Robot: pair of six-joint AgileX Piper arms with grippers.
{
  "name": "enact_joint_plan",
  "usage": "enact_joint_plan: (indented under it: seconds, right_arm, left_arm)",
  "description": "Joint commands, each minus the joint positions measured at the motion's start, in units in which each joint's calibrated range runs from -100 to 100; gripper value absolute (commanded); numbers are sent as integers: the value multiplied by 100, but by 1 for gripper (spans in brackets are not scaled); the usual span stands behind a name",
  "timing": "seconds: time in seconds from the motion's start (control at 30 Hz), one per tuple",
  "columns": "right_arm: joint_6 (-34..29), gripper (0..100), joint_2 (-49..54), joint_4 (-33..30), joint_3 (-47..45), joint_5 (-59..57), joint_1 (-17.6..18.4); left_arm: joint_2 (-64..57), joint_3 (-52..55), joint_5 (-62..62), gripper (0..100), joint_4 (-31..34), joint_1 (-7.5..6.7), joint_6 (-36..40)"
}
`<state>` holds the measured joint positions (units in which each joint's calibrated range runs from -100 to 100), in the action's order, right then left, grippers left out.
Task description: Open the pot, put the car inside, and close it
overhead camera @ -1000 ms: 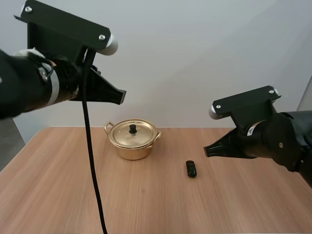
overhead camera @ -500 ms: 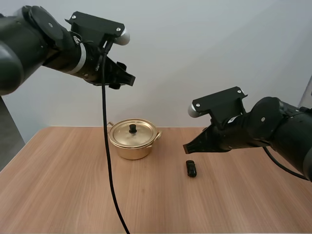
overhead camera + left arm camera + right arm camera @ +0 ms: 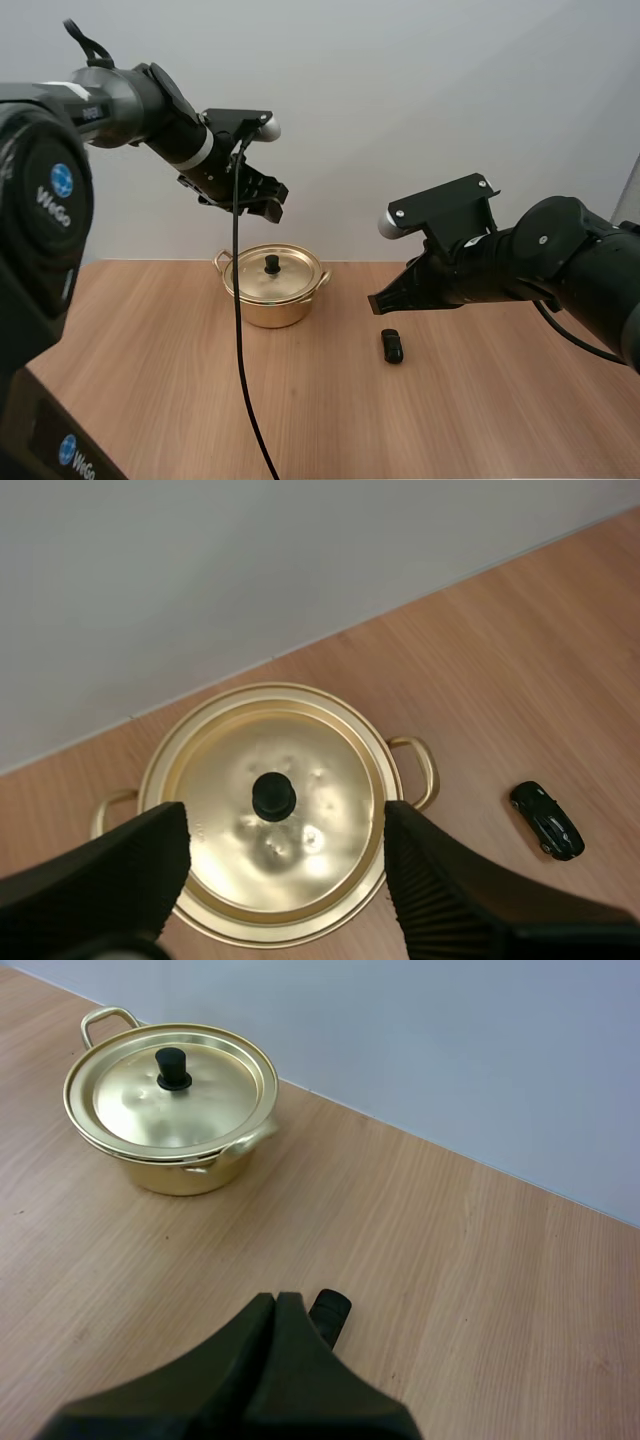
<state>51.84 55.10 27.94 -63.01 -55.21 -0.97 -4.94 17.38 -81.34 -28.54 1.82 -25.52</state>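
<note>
While the lid [image 3: 305, 780] sits on the pot [image 3: 268, 302], your left end effector [image 3: 285, 865] hangs spread above it.
Your right end effector [image 3: 277, 1310], pressed together, hovers near the car [image 3: 393, 346].

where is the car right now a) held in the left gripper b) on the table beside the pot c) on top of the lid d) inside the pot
b, the car lies on the table apart from the pot, whose lid is on.
</note>
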Motion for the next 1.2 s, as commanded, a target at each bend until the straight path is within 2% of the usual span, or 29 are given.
enact_joint_plan:
  seconds: [0.0, 0.23, 0.4, 0.57, 0.73, 0.83, 0.9, 0.93, 0.97, 1.0, 1.03, 1.17]
  right_arm:
    - [3, 0, -1, 0, 2, 26, -3]
    - [34, 0, -1, -32, 2, 43, -3]
    - [34, 0, -1, -32, 2, 43, -3]
    - [34, 0, -1, -32, 2, 43, -3]
    - [34, 0, -1, -32, 2, 43, -3]
    - [34, 0, -1, -32, 2, 43, -3]
    - [34, 0, -1, -32, 2, 43, -3]
    - [34, 0, -1, -32, 2, 43, -3]
    - [34, 0, -1, -32, 2, 43, -3]
    - [34, 0, -1, -32, 2, 43, -3]
    - [34, 0, -1, -32, 2, 43, -3]
    - [34, 0, -1, -11, 2, 43, -3]
  left_arm:
    - [1109, -49, -13, 90, 0, -1, 12]
    - [1458, -118, 353, 90, 6, -59, 12]
    - [1550, -118, 1017, 90, 116, -272, -61]
    - [1553, -118, 1638, 90, 689, -481, 80]
    - [1644, -118, 1848, 90, 1400, -503, 379]
    - [1743, -118, 1912, 90, 1485, -503, 379]
    - [1783, -118, 1976, 82, 1460, -503, 379]
    - [1797, -118, 1997, 70, 1432, -503, 379]
    - [1808, -118, 1997, 53, 1421, -503, 379]
    - [1825, -118, 1997, 29, 1421, -503, 368]
    - [1825, -118, 1978, 0, 1421, -503, 343]
    - [1812, -288, 1784, 0, 1261, -503, 304]
